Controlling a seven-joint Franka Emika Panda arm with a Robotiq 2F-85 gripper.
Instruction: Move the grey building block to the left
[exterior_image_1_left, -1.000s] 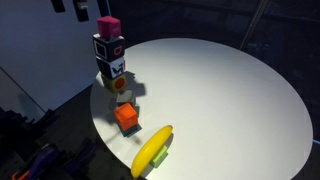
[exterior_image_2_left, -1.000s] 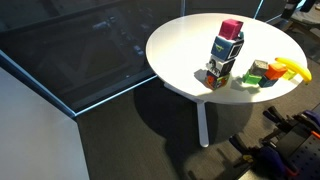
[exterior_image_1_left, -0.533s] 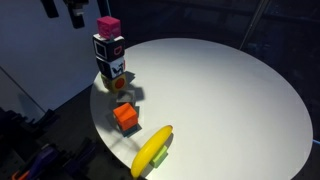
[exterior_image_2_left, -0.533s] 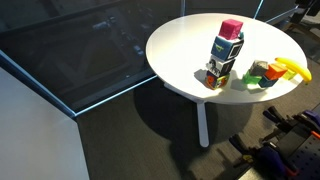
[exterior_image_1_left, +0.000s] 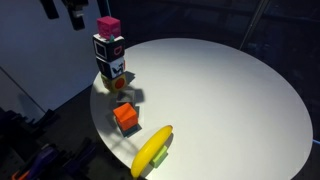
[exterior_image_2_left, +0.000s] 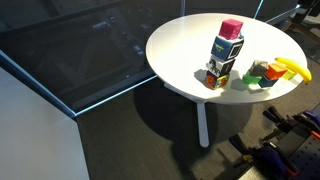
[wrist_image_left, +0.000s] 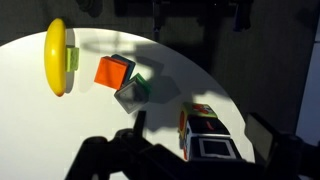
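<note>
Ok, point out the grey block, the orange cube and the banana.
grey building block (wrist_image_left: 129, 95), wrist view, on its top face.
orange cube (wrist_image_left: 113, 72), wrist view, on its top face.
banana (wrist_image_left: 56, 57), wrist view, middle of its length.

No words, numbers or brand marks can be read in any view. The stacked cubes (exterior_image_1_left: 109, 58) at about ten o'clock on the worktop (exterior_image_1_left: 220, 90) carry black-and-white patterns, too small and blurred to read as signs.

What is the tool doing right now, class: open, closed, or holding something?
Tool: open, holding nothing, well above the small matte dark grey cube.
</note>
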